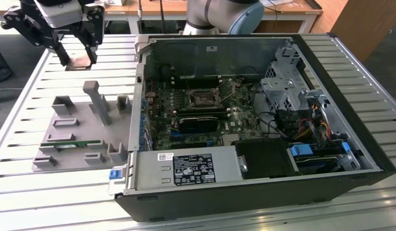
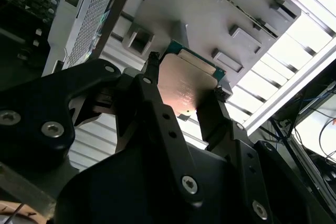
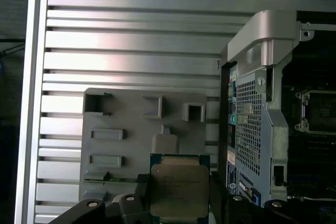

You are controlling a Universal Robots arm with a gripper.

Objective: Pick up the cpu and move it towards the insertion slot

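Note:
My gripper (image 1: 78, 59) hangs above the slatted table at the exterior view's upper left, shut on the cpu (image 1: 78, 61). The cpu is a flat square chip with a silvery face and a green-edged rim. In the second wrist view the cpu (image 2: 186, 85) sits clamped between the two black fingers (image 2: 151, 72). In the first wrist view the cpu (image 3: 178, 190) is above the grey fixture plate. The insertion slot (image 1: 203, 99), a dark square socket with a metal frame, lies on the motherboard inside the open computer case, well off to the exterior view's right of the gripper. The first wrist view shows the insertion slot (image 3: 317, 111) behind the case wall.
A grey fixture plate (image 1: 69, 110) with raised holders lies under and in front of the gripper, a green memory stick (image 1: 69, 144) resting in it. The open computer case (image 1: 140, 53) has a raised wall between gripper and socket. A black rectangular block (image 1: 198, 123) sits near the socket.

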